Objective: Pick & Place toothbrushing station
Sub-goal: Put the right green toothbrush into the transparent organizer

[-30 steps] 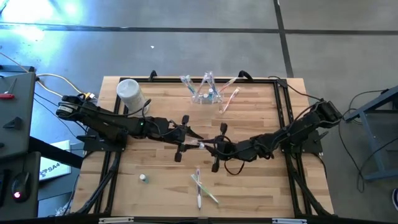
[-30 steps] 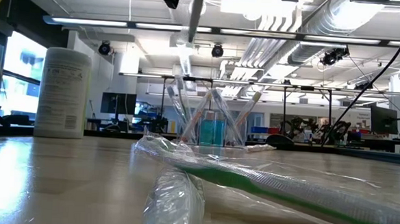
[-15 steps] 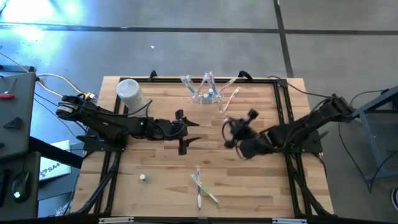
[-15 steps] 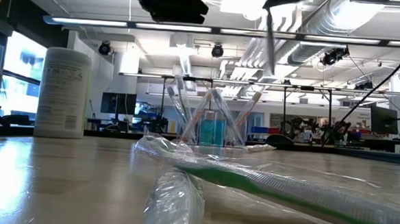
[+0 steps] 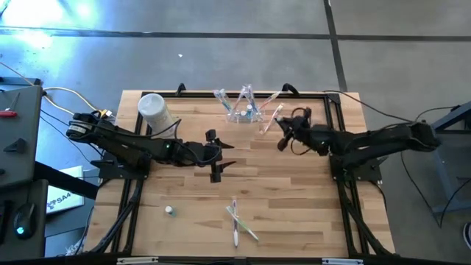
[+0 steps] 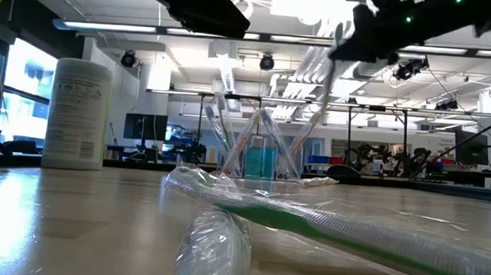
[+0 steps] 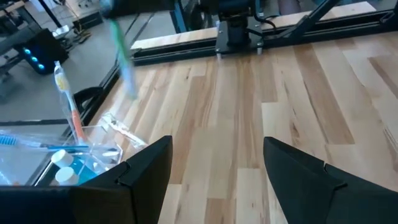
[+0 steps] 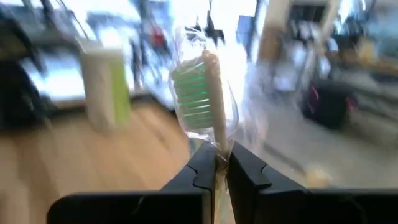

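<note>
Overhead, right gripper (image 8: 217,169) pinching toothbrush (image 8: 208,99)

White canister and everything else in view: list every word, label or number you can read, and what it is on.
White canister: printed label, too small and blurred to read.
Sheet on the floor left of the table: dark letters, cut off, not readable.
Nothing else carries readable text.
</note>
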{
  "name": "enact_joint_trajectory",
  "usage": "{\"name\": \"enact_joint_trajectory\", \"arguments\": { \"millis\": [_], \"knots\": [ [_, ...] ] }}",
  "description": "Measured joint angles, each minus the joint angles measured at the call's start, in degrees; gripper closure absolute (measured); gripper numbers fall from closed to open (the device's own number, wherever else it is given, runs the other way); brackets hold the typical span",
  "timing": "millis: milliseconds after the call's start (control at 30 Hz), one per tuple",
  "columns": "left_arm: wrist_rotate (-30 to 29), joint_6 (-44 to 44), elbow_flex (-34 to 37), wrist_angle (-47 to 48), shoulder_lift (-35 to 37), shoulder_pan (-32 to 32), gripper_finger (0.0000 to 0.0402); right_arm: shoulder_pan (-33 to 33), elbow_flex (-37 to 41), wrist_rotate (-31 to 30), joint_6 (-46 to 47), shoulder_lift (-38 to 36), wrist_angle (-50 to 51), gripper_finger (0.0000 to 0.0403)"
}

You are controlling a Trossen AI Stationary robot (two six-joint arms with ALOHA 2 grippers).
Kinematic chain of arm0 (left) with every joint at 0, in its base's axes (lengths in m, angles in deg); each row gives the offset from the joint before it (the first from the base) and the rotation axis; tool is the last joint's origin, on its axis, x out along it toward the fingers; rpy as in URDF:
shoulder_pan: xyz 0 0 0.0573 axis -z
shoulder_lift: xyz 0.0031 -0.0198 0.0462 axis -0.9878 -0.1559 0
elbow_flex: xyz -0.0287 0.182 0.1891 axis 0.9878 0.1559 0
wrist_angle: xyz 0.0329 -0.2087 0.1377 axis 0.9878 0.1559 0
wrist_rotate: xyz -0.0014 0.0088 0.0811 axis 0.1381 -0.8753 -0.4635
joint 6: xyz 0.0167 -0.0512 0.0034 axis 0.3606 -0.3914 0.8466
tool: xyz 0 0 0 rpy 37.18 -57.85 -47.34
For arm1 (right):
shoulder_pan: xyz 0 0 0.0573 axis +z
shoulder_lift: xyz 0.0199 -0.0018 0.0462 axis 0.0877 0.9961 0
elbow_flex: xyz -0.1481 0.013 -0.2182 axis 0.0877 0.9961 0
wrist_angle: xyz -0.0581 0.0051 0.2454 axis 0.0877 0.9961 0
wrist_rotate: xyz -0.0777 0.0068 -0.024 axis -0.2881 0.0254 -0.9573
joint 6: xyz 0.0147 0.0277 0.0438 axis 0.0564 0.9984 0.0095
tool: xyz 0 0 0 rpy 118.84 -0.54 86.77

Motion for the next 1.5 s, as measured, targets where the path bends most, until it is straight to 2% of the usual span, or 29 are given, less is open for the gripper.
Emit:
{"name": "enact_joint_trajectory", "arguments": {
  "millis": [33, 100, 167, 300, 533, 867, 1233, 1500],
  "knots": [
    [-0.01, -0.02, 0.00, 0.01, 0.00, 0.00, 0.0153, -1.72, 1.56, 2.94, -2.43, 0.03, -6.25, 0.0391],
    [-0.04, -0.04, 0.00, 0.00, 0.00, 0.00, 0.0153, -5.31, 2.97, 3.87, -5.05, 0.84, -13.52, 0.0391],
    [-0.04, -0.67, 0.00, 0.08, 0.00, 0.00, 0.0153, -9.13, 3.11, 4.62, -5.44, 2.06, -15.29, 0.0391],
    [-0.02, -1.36, 0.00, 1.22, 0.00, 0.00, 0.0153, -17.12, 3.00, 14.30, -3.48, 5.71, -20.38, 0.0391],
    [-0.03, -1.63, 0.00, 2.91, 0.48, 0.00, 0.0153, -26.62, 1.48, 22.50, 2.46, 16.42, -25.05, 0.0391],
    [-0.15, -4.99, 0.09, 7.08, 4.11, 0.00, 0.0153, -27.15, -5.03, 22.88, 4.91, 30.75, -24.24, 0.0391],
    [-0.15, -8.73, -0.06, 9.80, 6.89, 0.00, 0.0153, -28.27, -9.79, 20.67, 9.61, 36.68, -16.73, 0.0389],
    [-0.04, -8.94, 0.00, 10.66, 8.13, 0.00, 0.0153, -28.37, -9.64, 20.94, 10.03, 36.91, -14.57, 0.0307]
  ]
}}
